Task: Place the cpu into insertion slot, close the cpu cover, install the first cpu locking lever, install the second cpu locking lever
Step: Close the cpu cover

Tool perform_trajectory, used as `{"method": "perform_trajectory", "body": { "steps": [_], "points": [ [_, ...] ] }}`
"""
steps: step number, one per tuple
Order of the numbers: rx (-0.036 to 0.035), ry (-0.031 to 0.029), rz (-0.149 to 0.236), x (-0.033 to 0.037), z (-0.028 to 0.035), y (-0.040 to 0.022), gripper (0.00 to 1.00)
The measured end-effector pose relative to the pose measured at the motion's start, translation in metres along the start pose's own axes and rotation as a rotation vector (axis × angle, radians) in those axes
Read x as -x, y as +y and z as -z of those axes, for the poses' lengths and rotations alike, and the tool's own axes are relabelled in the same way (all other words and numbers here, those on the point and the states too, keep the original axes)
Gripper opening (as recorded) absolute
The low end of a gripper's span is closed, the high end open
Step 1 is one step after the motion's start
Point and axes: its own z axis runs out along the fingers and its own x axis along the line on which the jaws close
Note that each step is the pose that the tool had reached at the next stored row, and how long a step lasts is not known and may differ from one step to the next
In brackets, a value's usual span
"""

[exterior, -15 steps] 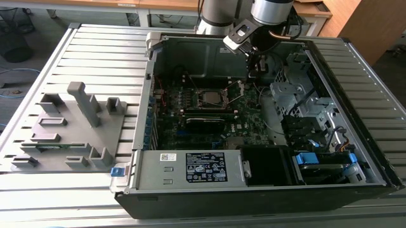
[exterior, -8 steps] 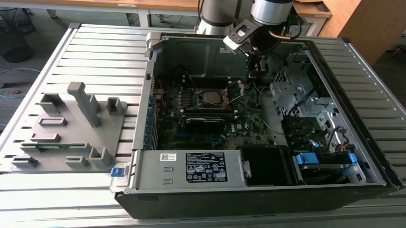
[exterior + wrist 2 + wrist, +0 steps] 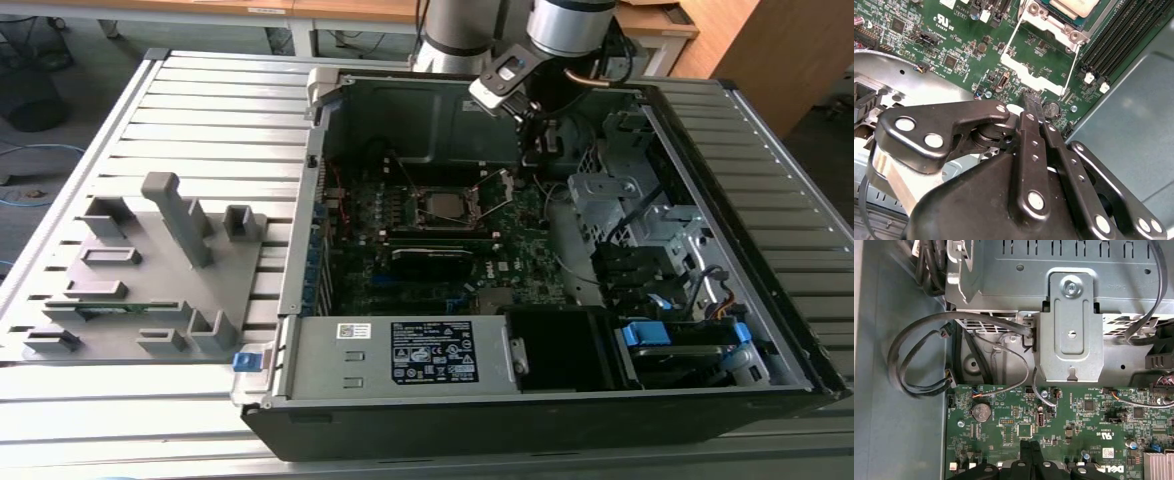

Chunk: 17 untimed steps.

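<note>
The pincer has its fingers pressed together and empty, tips just at the free edge of the cpu cover, which is swung open directly ahead. Beyond it the cpu sits in the insertion slot. The cover looks thin, stiff, light and hinged, so it is best nudged at that free edge, clear of the fragile chip.

The computer case lies on the tabletop, with a fixture tray at the exterior view's left. Inside, the cpu sits in the insertion slot.
</note>
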Motion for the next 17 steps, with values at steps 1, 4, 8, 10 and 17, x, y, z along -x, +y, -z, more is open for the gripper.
{"method": "perform_trajectory", "body": {
  "steps": [1, 4, 8, 10, 17],
  "points": [
    [0.0, -0.0001, 0.0, 0.0, -0.0008, 0.0, 0.1],
    [-0.0001, -0.0005, 0.0, 0.0, -0.0015, 0.0, 0.1],
    [0.0001, 0.0002, 0.0, -0.0003, -0.0024, 0.0023, 0.1],
    [0.0, 0.0, 0.0, -0.0006, -0.0035, 0.0037, 0.1],
    [0.0, -0.0001, 0.0, -0.0009, -0.0156, 0.0041, 0.1]
  ]
}}
